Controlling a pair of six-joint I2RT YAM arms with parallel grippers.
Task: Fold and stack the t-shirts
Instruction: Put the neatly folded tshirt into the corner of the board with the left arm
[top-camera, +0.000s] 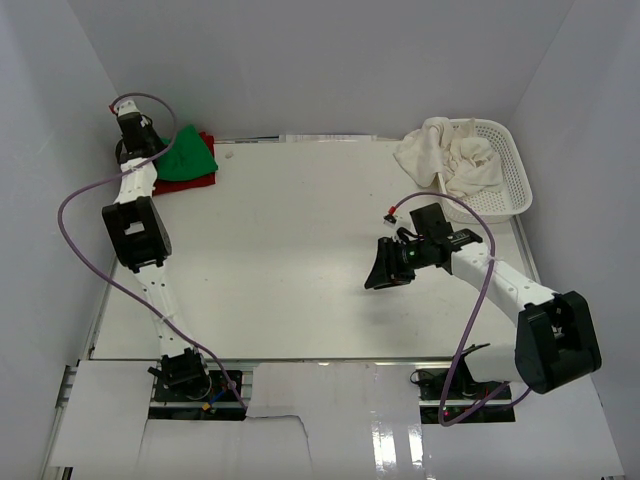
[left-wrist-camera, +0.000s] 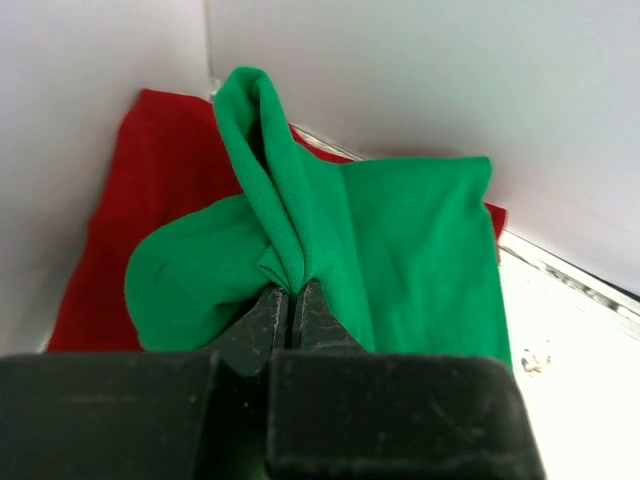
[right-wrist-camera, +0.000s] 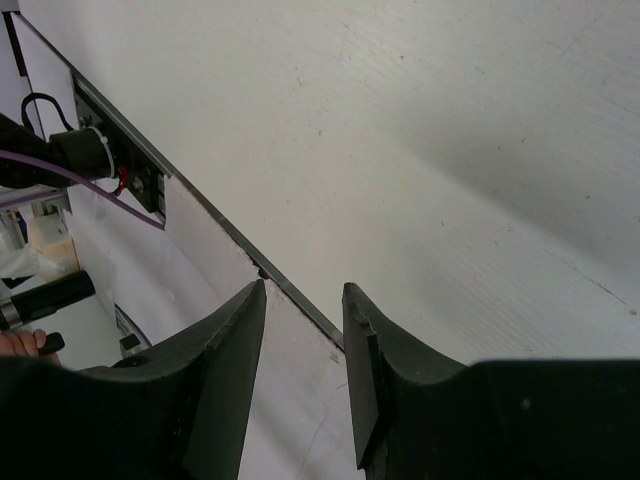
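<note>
a: top view first. where is your left gripper (top-camera: 166, 157)?

b: you have it out at the far left corner of the table (top-camera: 290, 250), right at the green t-shirt (top-camera: 190, 156). the green one lies on the red t-shirt (top-camera: 196, 183), which shows along its near edge and at the back.

a: and your right side?

b: your right gripper (top-camera: 381, 270) hangs over the bare middle-right of the table, well apart from any cloth. the cream-white t-shirts (top-camera: 452, 160) are bunched in the white mesh basket (top-camera: 516, 172) at the far right, one spilling over its left rim.

a: left wrist view?

b: your left gripper (left-wrist-camera: 290, 296) has its jaws pressed together on a fold of the green t-shirt (left-wrist-camera: 410, 250). the cloth rises in a ridge from the tips, and the red t-shirt (left-wrist-camera: 150, 160) spreads underneath, up against the corner walls.

a: right wrist view?

b: your right gripper (right-wrist-camera: 305, 300) has its jaws apart with nothing between them. below you see the table (right-wrist-camera: 450, 150) and its edge strip running diagonally.
</note>
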